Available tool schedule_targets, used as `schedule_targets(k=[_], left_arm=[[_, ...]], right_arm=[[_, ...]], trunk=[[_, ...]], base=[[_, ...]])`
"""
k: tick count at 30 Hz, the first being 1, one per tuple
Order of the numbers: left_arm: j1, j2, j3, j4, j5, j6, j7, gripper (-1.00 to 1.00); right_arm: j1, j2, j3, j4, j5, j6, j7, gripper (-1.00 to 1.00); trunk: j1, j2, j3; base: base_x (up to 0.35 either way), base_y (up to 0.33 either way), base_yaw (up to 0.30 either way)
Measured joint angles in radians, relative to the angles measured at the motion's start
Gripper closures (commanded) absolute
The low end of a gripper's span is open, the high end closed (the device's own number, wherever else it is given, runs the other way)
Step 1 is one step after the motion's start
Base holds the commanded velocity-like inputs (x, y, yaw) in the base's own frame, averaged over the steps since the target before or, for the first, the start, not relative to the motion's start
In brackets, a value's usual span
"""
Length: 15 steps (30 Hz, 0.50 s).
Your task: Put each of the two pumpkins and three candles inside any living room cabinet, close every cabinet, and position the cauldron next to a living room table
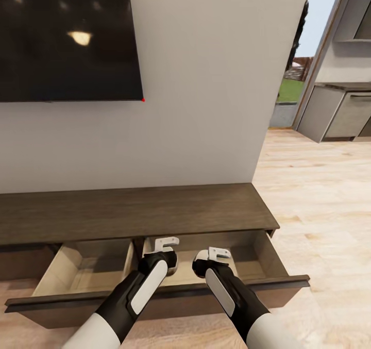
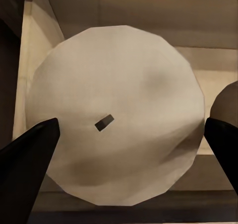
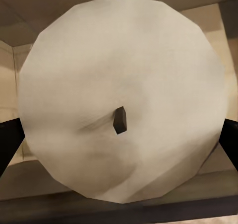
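Both arms reach down into the open cabinet point(image 1: 154, 212) drawer.
Left end effector point(image 2: 126, 134) and right end effector point(image 3: 119, 134) each clasp a pale candle point(image 2: 116, 114) point(image 3: 124, 95).

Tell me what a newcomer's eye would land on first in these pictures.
First, the open drawer of the long dark-brown cabinet under the black wall screen, with the left gripper and right gripper reaching down into it. In each wrist view, a pale round candle with a dark wick, the left candle and the right candle, sits between the dark fingers, over the drawer's light interior.
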Motion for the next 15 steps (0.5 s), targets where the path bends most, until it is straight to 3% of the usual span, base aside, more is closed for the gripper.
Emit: schedule_targets(k=[5,15], left_arm=[[0.0,0.0,0.0,0.0,0.005,0.0,-0.007,1.0],[0.0,0.0,-0.001,0.0,0.001,0.0,-0.008,1.0]], right_arm=[[0.0,0.0,0.0,0.0,0.0,0.0,0.001,1.0],[0.0,0.0,0.0,0.0,0.0,0.001,0.001,1.0]], trunk=[[0.019,-0.035,-0.016],[0.019,-0.035,-0.016]], base=[[0.0,0.0,0.0],[0.0,0.0,0.0]])
